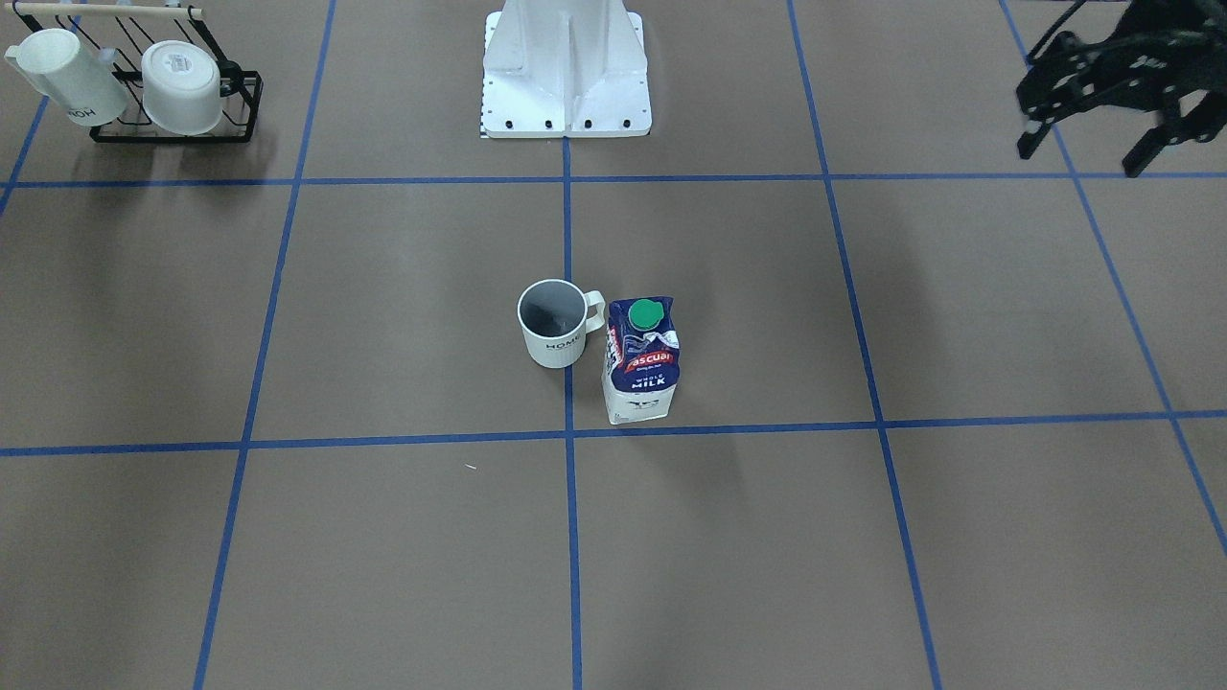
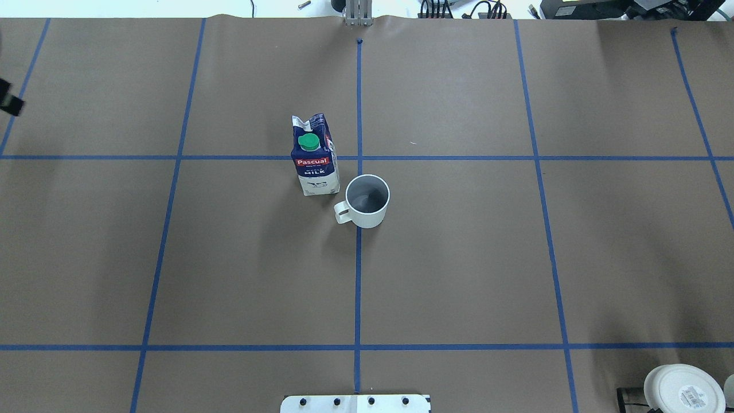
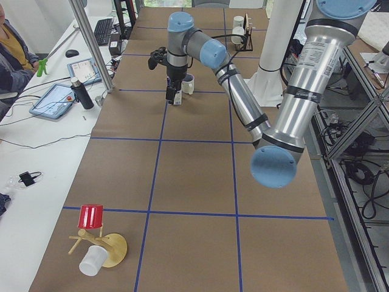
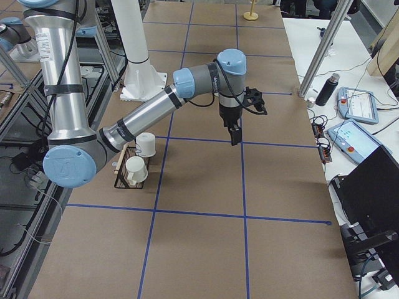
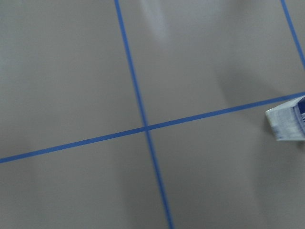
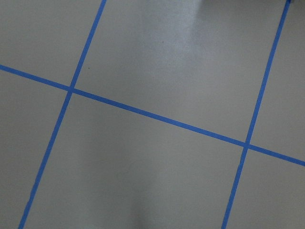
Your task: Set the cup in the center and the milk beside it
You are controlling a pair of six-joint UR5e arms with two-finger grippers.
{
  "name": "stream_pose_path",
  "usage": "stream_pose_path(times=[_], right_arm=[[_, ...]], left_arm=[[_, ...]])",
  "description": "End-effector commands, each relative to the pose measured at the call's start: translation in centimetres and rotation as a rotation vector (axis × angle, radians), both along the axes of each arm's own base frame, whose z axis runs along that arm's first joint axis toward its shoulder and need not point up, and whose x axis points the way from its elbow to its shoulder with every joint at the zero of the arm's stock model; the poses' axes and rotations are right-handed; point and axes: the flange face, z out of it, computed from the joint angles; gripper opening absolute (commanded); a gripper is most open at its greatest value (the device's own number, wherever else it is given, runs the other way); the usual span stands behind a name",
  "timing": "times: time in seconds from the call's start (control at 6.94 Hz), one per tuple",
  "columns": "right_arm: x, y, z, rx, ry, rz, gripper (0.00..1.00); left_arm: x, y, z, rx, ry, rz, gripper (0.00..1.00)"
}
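The cup (image 1: 553,324) is likely rigid and breakable, best gripped at the rim. The milk (image 1: 641,369) just beside it probably dents, so flat sides suit. The left gripper (image 1: 1085,146) hangs spread and empty; whether the right gripper (image 4: 234,132) is spread or closed cannot be told.

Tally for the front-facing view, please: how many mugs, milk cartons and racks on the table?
Mugs: 3 (cup, lettered rack mug, plain rack mug)
Cartons: 1 (milk carton)
Racks: 1 (wire rack)
Total: 5

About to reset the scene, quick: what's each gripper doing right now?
Left gripper: open, holding nothing.
Right gripper: holding nothing; whether open or closed cannot be told, as it shows only in side views.
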Motion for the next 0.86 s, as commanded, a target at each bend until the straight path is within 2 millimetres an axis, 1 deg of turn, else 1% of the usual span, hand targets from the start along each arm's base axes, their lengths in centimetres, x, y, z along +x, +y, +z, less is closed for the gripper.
stream_pose_path(times=[0.0, 0.14, 0.29, 0.43, 0.58, 0.72], right_arm=[[0.1, 0.0, 2.1, -0.048, 0.013, 0.004, 1.00], [0.0, -0.3, 2.9, -0.067, 0.009, 0.003, 1.00], [-0.2, -0.8, 3.0, -0.071, 0.001, 0.000, 1.00], [-0.2, -0.9, 3.5, -0.080, 0.003, 0.005, 1.00], [-0.1, -0.9, 3.5, -0.090, 0.003, 0.012, 1.00], [-0.1, -1.1, 3.4, -0.080, 0.002, 0.010, 1.00]], left_arm=[[-7.5, 1.7, 8.5, 0.012, -0.042, 0.061, 0.99], [-9.9, 0.4, 12.9, -0.045, -0.056, 0.053, 0.99], [-12.8, -1.3, 17.6, -0.029, -0.114, 0.072, 0.99], [-14.1, -2.6, 20.9, -0.030, -0.129, 0.066, 0.99], [-14.1, -3.1, 21.2, -0.081, -0.119, 0.016, 0.99], [-14.0, -3.2, 20.3, -0.126, -0.097, -0.053, 0.99]])
